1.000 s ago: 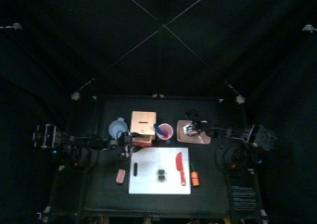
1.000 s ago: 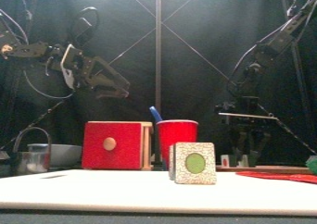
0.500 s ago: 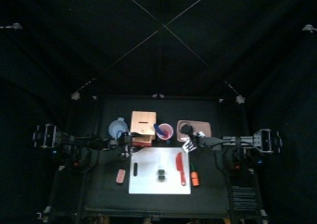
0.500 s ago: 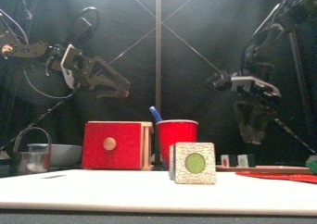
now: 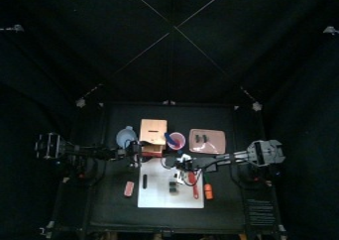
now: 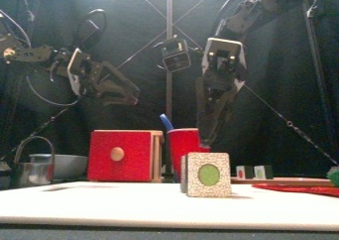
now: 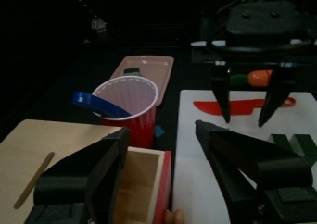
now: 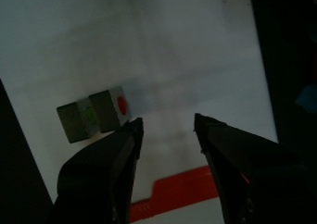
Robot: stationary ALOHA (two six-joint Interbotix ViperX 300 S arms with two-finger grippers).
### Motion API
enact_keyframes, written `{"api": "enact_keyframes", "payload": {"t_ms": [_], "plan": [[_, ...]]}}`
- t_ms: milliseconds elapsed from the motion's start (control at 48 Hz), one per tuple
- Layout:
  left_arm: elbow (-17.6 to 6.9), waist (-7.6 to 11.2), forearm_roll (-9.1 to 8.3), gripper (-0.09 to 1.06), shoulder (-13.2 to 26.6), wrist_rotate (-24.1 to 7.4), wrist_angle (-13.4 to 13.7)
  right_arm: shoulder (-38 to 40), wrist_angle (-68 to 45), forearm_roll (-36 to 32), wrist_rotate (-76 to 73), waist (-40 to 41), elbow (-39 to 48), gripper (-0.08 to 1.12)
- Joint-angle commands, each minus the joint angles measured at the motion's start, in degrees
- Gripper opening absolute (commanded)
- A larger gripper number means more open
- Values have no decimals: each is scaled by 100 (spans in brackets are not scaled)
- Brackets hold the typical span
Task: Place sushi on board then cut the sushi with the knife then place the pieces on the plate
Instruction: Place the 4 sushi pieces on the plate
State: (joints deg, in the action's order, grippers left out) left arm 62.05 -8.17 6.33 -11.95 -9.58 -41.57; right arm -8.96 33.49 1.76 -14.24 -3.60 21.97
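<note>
The sushi roll [image 5: 173, 187] [image 6: 205, 175] stands on the white board [image 5: 157, 196], showing a speckled end with a green centre in the front view. A red knife [image 5: 195, 190] [image 8: 186, 187] lies on the board to its right. My right gripper [image 5: 183, 168] [image 6: 212, 110] hangs open above the board, just behind the sushi [image 8: 96, 117]. The left gripper [image 5: 133, 155] [image 6: 113, 85] is open too, held high over the table's left. A blue knife [image 7: 89, 101] stands in the red cup [image 5: 173, 141] [image 7: 130, 103]. The pink tray [image 5: 208, 139] lies at the back right.
A wooden box with a red drawer front [image 5: 154, 135] [image 6: 126, 156] stands left of the cup, with the blue-grey bowl [image 5: 126, 137] beyond it. A metal kettle [image 6: 38, 168] sits far left. A pink toy [image 5: 130, 188] and an orange toy [image 5: 208, 192] flank the board.
My right arm has swung in from the table's right side to hang over the board near the sushi. The left arm has stayed where it was.
</note>
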Motion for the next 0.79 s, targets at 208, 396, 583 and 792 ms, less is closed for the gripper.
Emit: {"api": "enact_keyframes", "payload": {"t_ms": [208,396,583,792], "plan": [[-79,-53,9,93,62,9,9,-79,79,589,281,-176,-378,83],[-88,-26,0,93,79,0,70,-176,105,650,281,-264,-422,83],[-105,-26,9,93,79,0,70,-308,97,642,281,-264,-396,83],[-97,-26,9,93,79,0,70,-439,62,580,290,-220,-387,80]]}}
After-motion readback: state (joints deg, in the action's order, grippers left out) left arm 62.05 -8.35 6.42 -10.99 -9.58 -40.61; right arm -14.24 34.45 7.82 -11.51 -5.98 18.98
